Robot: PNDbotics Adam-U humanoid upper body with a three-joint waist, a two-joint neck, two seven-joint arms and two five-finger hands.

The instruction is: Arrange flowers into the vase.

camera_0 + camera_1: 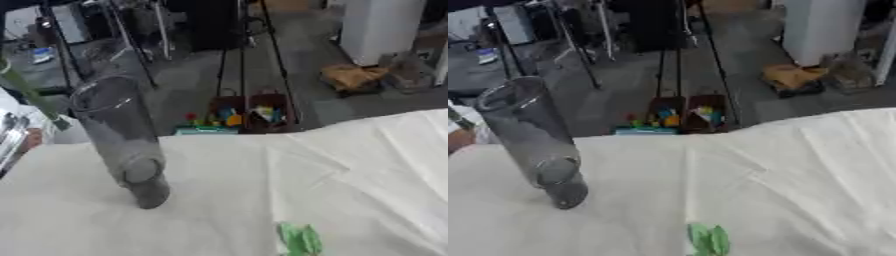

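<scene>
Left hand [12, 137] at left edge beside vase [118, 132]; fingers unclear.

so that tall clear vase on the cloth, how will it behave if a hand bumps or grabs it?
The vase is tall and narrow on a small base, so a push near its rim would probably tip it. It looks like smooth clear glass, likely slippery and breakable. It appears empty, so nothing weighs the base down, and the wrinkled tablecloth may give uneven footing.
</scene>
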